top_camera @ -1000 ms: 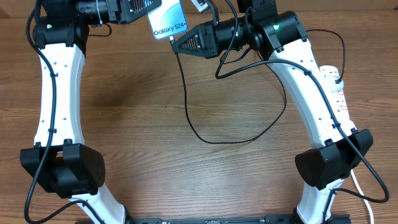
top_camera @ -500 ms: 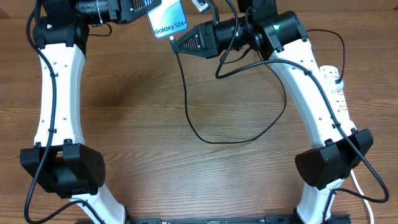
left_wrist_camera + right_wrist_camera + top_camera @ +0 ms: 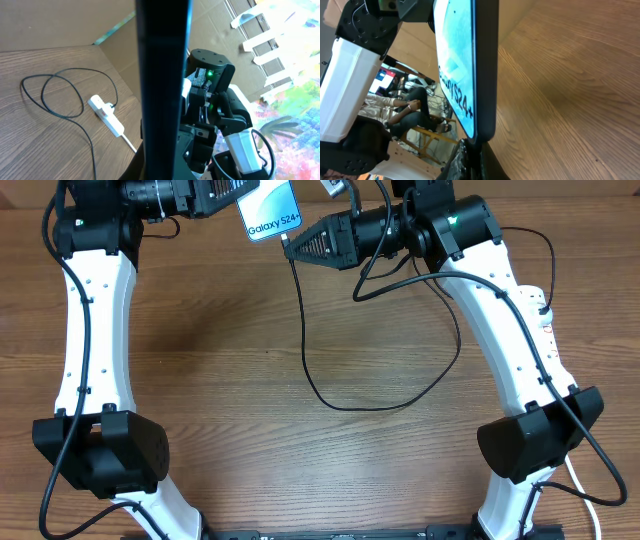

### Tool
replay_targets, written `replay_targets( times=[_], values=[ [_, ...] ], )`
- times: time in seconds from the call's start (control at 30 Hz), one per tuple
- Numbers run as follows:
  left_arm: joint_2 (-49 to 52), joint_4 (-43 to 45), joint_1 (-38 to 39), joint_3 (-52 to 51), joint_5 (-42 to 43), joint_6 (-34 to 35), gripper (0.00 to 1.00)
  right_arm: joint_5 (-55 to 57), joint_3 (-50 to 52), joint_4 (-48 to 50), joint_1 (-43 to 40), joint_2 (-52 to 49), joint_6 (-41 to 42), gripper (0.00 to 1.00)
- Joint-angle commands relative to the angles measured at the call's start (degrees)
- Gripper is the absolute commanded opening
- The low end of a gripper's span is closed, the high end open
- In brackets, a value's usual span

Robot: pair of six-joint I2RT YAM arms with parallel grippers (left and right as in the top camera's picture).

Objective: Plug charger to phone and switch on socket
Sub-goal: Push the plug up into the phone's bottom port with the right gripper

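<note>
My left gripper (image 3: 238,198) is shut on the phone (image 3: 271,210) and holds it up at the far edge, its light blue "Galaxy S24+" screen facing up. The left wrist view shows the phone (image 3: 162,75) edge-on as a dark bar. My right gripper (image 3: 289,242) is shut on the connector tip of the charger (image 3: 350,409). In the right wrist view the right gripper (image 3: 472,162) sits right under the phone's end (image 3: 460,65); whether the tip is inside the port is hidden. The black cable loops across the table to the white socket (image 3: 548,330) at the right.
The socket (image 3: 107,116) and the charger's cable (image 3: 93,154) lie on the wood table behind the phone. Cardboard walls stand at the far side. Both arm bases sit at the near edge, left and right.
My right gripper, with the connector tip, has shifted slightly right and toward the far edge. The phone and the left gripper have stayed put.
</note>
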State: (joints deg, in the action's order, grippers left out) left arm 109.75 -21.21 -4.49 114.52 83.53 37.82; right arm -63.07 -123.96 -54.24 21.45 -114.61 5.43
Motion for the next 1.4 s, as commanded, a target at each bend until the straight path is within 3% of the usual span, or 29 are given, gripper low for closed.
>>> replay_targets(
  times=[0.0,1.37],
  values=[
    [-0.37,0.48,-0.09,0.98,0.31,0.76,0.04,-3.56,-0.31,-0.04,0.02,2.38,-1.40,0.04],
    [-0.37,0.48,0.04,0.98,1.62,1.57,0.04,-3.17,-0.31,1.46,1.01,2.38,-0.48,0.04]
  ],
)
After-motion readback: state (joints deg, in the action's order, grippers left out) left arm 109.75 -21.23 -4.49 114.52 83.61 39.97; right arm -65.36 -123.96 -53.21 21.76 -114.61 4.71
